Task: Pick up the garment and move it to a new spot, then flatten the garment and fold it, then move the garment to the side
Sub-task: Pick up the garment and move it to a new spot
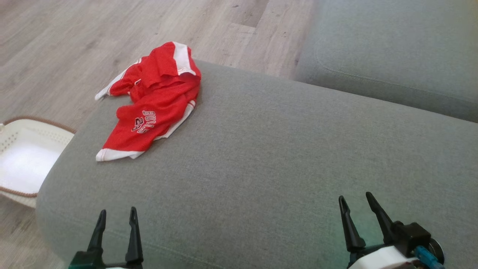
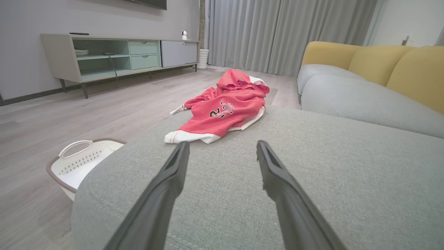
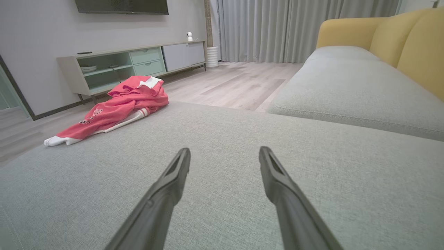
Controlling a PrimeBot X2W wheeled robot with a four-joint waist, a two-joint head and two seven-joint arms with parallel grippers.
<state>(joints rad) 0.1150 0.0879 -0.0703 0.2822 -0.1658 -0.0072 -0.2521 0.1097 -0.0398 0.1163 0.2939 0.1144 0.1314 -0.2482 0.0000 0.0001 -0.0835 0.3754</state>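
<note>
The garment (image 1: 153,104) is a red jersey with white trim and a printed crest, lying crumpled at the far left corner of the grey sofa cushion (image 1: 280,160). In the left wrist view the garment (image 2: 222,107) lies straight ahead beyond the fingertips; in the right wrist view the garment (image 3: 114,107) sits far to the left. My left gripper (image 1: 116,215) rests open at the near left edge of the cushion, nothing between its fingers. My right gripper (image 1: 356,200) stands open at the near right, also empty. Both are well short of the garment.
A white laundry basket (image 1: 22,160) stands on the wooden floor left of the cushion. A second grey seat cushion (image 1: 392,56) lies at the back right, with yellow backrests (image 2: 392,66) behind. A low TV cabinet (image 2: 114,55) and grey curtains stand across the room.
</note>
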